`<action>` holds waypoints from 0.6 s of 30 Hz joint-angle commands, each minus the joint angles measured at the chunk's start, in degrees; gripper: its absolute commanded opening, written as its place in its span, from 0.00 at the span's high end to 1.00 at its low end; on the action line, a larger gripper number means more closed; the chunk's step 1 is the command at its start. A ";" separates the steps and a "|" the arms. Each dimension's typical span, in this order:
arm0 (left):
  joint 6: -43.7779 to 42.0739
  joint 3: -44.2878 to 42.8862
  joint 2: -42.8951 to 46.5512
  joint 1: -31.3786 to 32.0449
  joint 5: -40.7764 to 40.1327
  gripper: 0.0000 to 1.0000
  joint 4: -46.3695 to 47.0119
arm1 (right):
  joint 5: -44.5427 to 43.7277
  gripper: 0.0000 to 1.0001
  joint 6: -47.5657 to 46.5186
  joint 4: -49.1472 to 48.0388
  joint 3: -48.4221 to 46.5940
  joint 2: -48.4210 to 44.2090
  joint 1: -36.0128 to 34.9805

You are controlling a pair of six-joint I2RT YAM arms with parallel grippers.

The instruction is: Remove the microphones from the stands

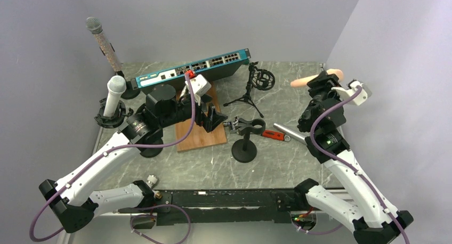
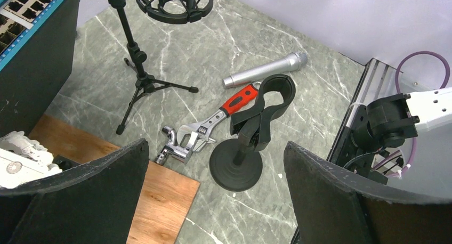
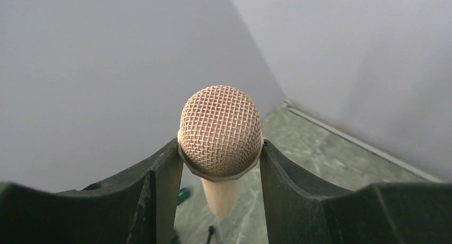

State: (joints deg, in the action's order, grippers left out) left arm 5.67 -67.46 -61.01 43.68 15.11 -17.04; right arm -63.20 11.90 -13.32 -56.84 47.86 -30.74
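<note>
My right gripper (image 1: 323,80) is raised at the right side and shut on the pink microphone (image 1: 306,81), which sticks out to the left, clear of any stand. In the right wrist view the mesh head (image 3: 220,131) sits clamped between both fingers (image 3: 165,180), its pink handle pointing down toward the table. The black clip stand (image 1: 244,148) at the table's centre is upright with nothing in its clip (image 2: 269,103). My left gripper (image 1: 213,117) hovers open over the wooden board, left of that stand, with nothing between its fingers (image 2: 106,185).
A red-handled wrench (image 2: 213,124) and a silver microphone (image 2: 265,70) lie beside the clip stand. A tripod with a shock mount (image 1: 256,85) stands behind. A blue network switch (image 1: 194,67), a wooden board (image 1: 198,133), a white microphone in a stand (image 1: 113,95) and a glitter microphone (image 1: 102,41) sit at the left.
</note>
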 commanded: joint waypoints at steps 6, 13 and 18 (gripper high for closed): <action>1.10 -1.66 -0.59 -0.16 1.17 0.01 0.92 | 7.23 1.00 47.94 33.71 4.61 3.03 21.41; 1.34 -1.81 -0.77 -0.13 1.30 0.01 0.69 | 38.61 1.00 60.82 24.35 17.28 6.26 39.59; 1.45 -1.96 -0.61 -0.17 1.45 0.01 0.60 | 49.03 1.00 65.59 20.46 23.38 8.96 45.48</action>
State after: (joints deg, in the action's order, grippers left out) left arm 6.33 -67.48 -61.84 43.68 15.27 -17.43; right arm -27.31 68.93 12.91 -36.03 56.42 11.62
